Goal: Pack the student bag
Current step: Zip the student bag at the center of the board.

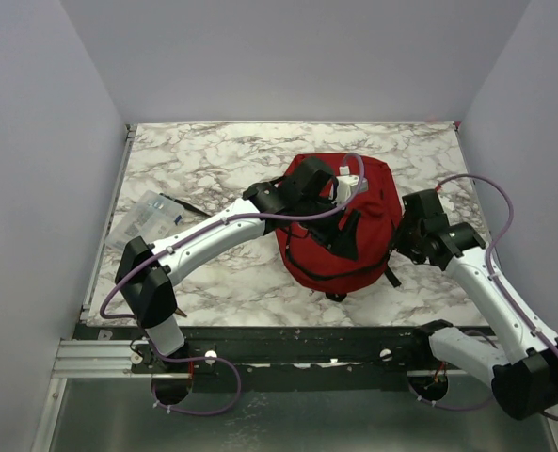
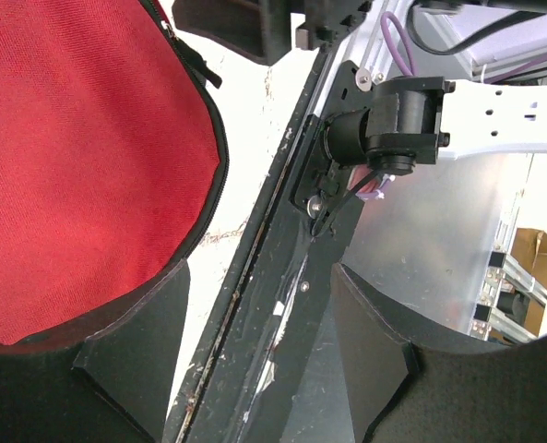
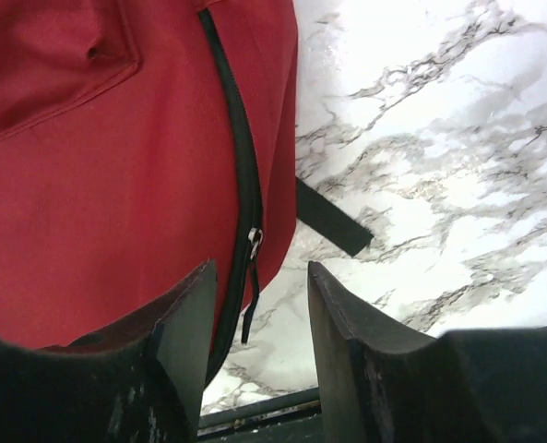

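Student bag [image 1: 377, 202] lying flat on the bench [image 1: 213, 151], roughly mid-bench and a touch right of centre. Easily the biggest thing around. Dark red, soft and a bit slumped, rounded outline. Up close, a fine woven cloth with a visible grain, matte and lightly creased. Black zipper [image 3: 243, 166] running in a long curve near the edge, with a small metal pull [image 3: 254, 242] hanging off it and a thin black tab below. Flat black webbing strap [image 3: 333, 221] poking out from under the side onto the bench, end cut square. Bench top a glossy white marble pattern with grey-brown veins. Scuffed black metal rail [image 1: 288, 344] along the near edge.

Over the bag, left claw [image 2: 259, 277] released, matte black fingers spread wide with nothing between them, only the rail showing through the gap. At the bag's right edge, right claw [image 3: 259, 277] released too, jaws parted, zipper pull just beyond the gap and not pinched.

Off by the left edge of the bench, well apart from the bag, a clear crinkly plastic packet [image 1: 147, 217]. Can't make out the contents.
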